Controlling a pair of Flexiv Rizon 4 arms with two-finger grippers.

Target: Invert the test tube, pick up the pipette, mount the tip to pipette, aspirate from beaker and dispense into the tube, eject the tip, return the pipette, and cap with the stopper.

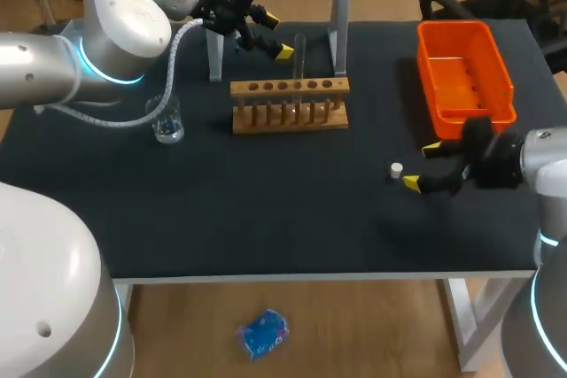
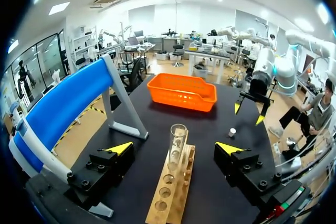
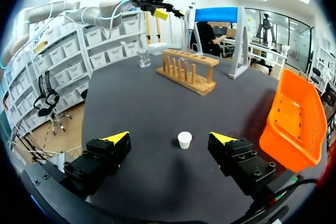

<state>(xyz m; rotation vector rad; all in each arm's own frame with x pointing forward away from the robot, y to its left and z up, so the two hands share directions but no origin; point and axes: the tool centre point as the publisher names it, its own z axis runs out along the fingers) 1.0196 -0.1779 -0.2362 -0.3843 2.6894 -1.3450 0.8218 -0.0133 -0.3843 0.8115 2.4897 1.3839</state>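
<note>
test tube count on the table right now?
1. The test tube stands upright in the wooden rack, just ahead of the left gripper. No others show; the rack's other holes look empty.

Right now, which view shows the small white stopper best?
The right wrist view: the small white stopper stands close and unobstructed on the black table, just ahead of the open right gripper. The head view shows the stopper small; in the left wrist view the stopper is a distant dot.

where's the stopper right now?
Head view: the stopper stands on the table's right side, just ahead of the right gripper and its open jaws, near the orange tray.
</note>
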